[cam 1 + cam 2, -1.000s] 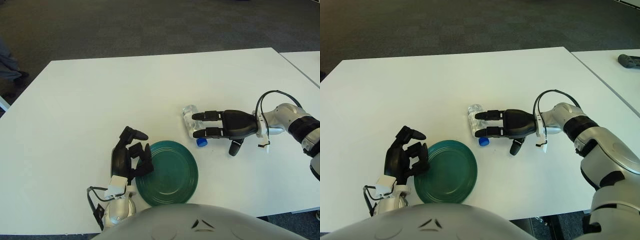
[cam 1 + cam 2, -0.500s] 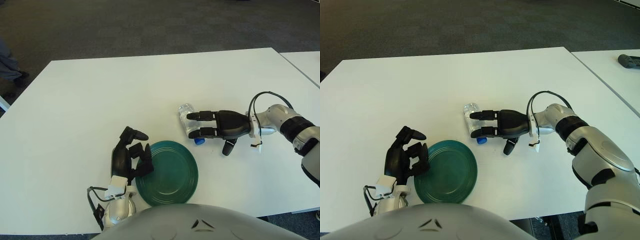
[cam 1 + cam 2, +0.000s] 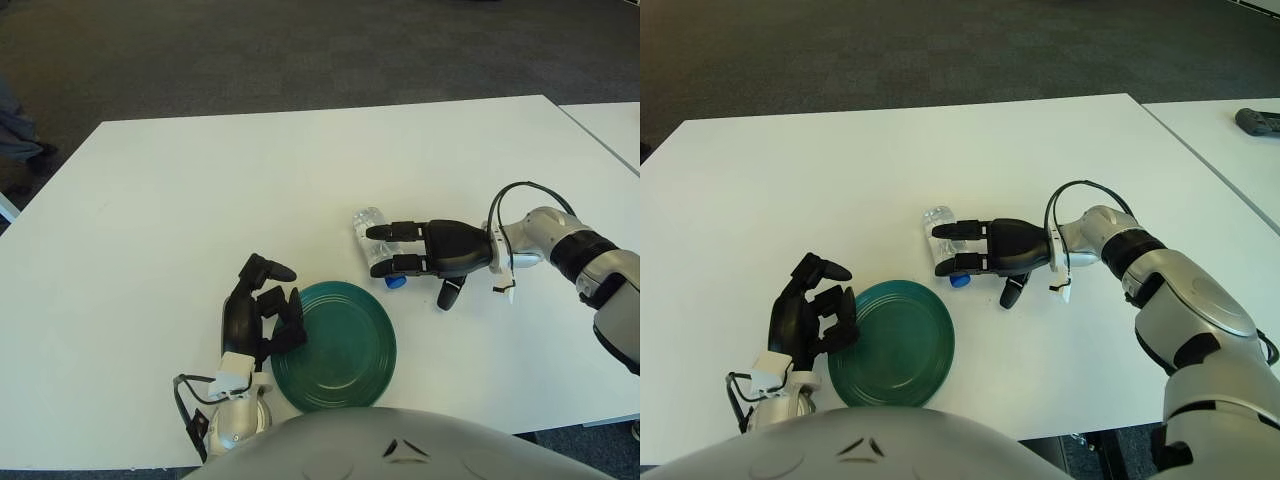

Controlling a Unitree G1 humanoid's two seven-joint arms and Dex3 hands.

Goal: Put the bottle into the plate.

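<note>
Right robot hand point(image 3: 425, 256) fingers extended over lying bottle point(image 3: 372, 248), grasp indeterminate, plate point(image 3: 340, 345) below-left, left robot hand point(image 3: 262, 310) fingers loosely curled, touching plate rim

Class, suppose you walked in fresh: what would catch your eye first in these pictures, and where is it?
First, the right robot hand stretched across the white table, its fingers over a clear bottle lying on its side with a blue cap. Next, the dark green plate near the front edge, with the left robot hand beside its left rim.
</note>
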